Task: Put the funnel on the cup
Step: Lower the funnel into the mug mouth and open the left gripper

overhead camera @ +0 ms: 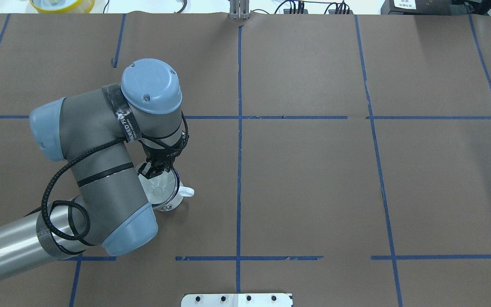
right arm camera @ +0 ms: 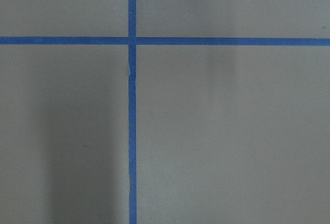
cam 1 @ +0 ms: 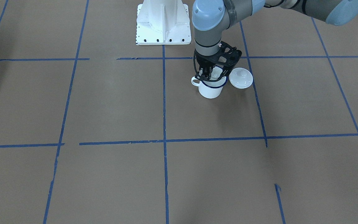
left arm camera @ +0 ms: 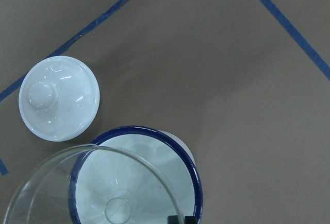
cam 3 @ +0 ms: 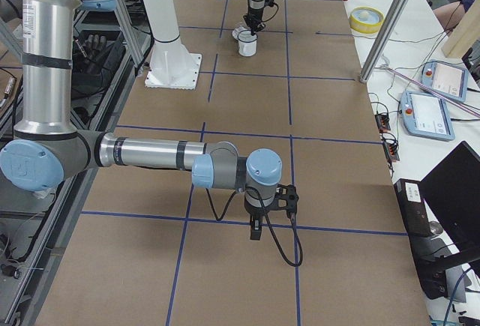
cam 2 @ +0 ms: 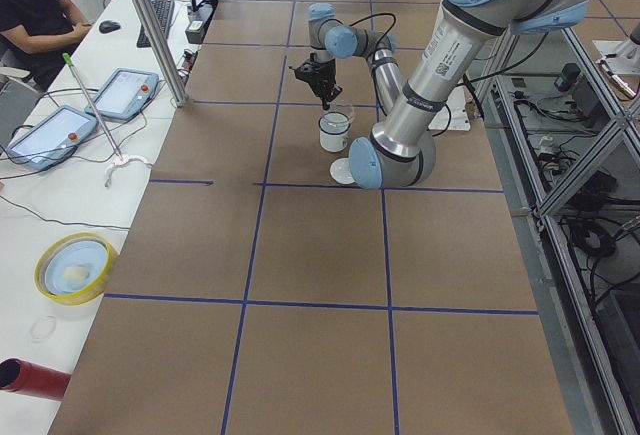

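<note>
The white cup with a dark blue rim stands on the brown table, its loop handle toward the table's middle. My left gripper hangs right over it, shut on the rim of the clear funnel. In the left wrist view the funnel sits low over the cup's mouth. It is shifted a little to one side, with its spout inside the cup. My right gripper hovers over bare table far from the cup. It shows only in the exterior right view, and it is open.
A white round knobbed lid lies on the table right beside the cup, also in the left wrist view. The robot's white base stands behind. Blue tape lines cross the brown table.
</note>
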